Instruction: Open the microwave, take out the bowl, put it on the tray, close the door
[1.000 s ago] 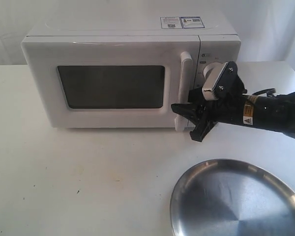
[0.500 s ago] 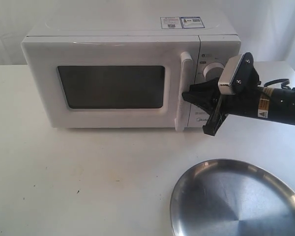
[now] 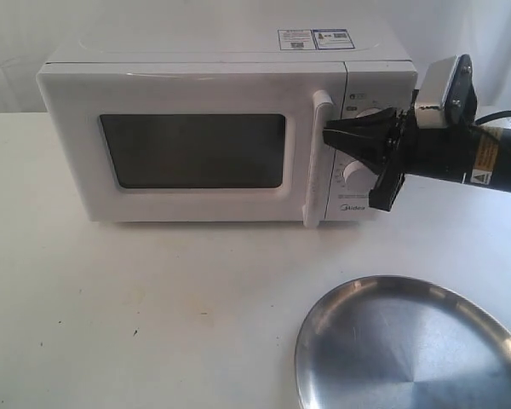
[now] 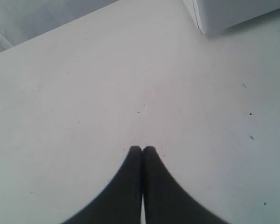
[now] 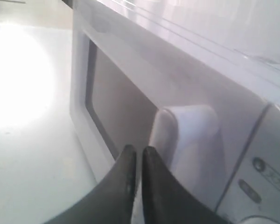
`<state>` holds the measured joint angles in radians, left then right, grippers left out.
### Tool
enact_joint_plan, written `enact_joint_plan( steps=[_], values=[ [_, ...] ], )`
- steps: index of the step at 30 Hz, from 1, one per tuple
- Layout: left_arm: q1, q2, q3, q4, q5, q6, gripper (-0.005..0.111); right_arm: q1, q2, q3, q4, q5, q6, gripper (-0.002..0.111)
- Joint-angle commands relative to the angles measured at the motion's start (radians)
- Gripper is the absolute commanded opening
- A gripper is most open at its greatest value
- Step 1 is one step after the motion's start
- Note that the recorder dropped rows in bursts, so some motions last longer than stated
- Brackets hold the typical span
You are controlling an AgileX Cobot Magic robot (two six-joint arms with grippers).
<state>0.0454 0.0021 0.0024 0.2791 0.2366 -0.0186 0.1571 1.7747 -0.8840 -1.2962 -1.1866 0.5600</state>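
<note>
white midea microwave (image 3: 226, 128) stands on a white table (image 3: 153, 298), its door (image 3: 187, 203) shut flush, the dark window (image 3: 193, 151) giving no view inside. the brand name "midea" (image 3: 351, 198) reads on the control panel below the lower round knob (image 3: 355, 173). 2 stickers (image 3: 316, 38) on the top carry print too small to read. the right gripper (image 3: 327, 134), extended from the right, has its black fingers (image 5: 123, 179) pressed together with only a hairline gap. its tips are level with the upper part of the vertical bar handle (image 3: 321, 170) and just beside it; contact cannot be told. a yellow warning label (image 3: 479, 177) marks its arm. the steel tray (image 3: 409, 349) lies at the table's front right, well apart from that gripper. the left gripper (image 4: 142, 150), likewise pressed together, hangs over the table well away from the microwave.
</note>
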Motion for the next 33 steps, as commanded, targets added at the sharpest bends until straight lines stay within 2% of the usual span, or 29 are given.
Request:
enact_joint_plan(
  steps=[1, 4, 6, 10, 15, 25, 28, 33],
  values=[
    [0.002, -0.002, -0.002, -0.002, -0.002, -0.003, 0.000, -0.007, -0.004, 0.000, -0.027, -0.034, 0.066, 0.027],
    [0.002, -0.002, -0.002, -0.002, -0.002, -0.003, 0.000, -0.007, -0.003, 0.000, -0.065, -0.034, 0.075, 0.050],
    [0.002, -0.002, -0.002, -0.002, -0.002, -0.003, 0.000, -0.007, -0.003, 0.000, -0.132, -0.034, 0.075, 0.058],
    [0.002, -0.002, -0.002, -0.002, -0.002, -0.003, 0.000, -0.007, -0.003, 0.016, -0.202, -0.034, 0.079, 0.055],
    [0.002, -0.002, -0.002, -0.002, -0.002, -0.003, 0.000, -0.039, -0.003, 0.069, -0.156, -0.034, 0.026, 0.051],
    [0.002, -0.002, -0.002, -0.002, -0.002, -0.003, 0.000, -0.027, 0.105, 0.126, 0.194, -0.034, -0.118, 0.051],
    [0.002, -0.002, -0.002, -0.002, -0.002, -0.003, 0.000, -0.009, 0.170, 0.111, 0.222, -0.034, -0.197, 0.051],
    [0.002, -0.002, -0.002, -0.002, -0.002, -0.003, 0.000, 0.041, 0.201, 0.060, 0.215, -0.034, -0.198, 0.051]
  ],
)
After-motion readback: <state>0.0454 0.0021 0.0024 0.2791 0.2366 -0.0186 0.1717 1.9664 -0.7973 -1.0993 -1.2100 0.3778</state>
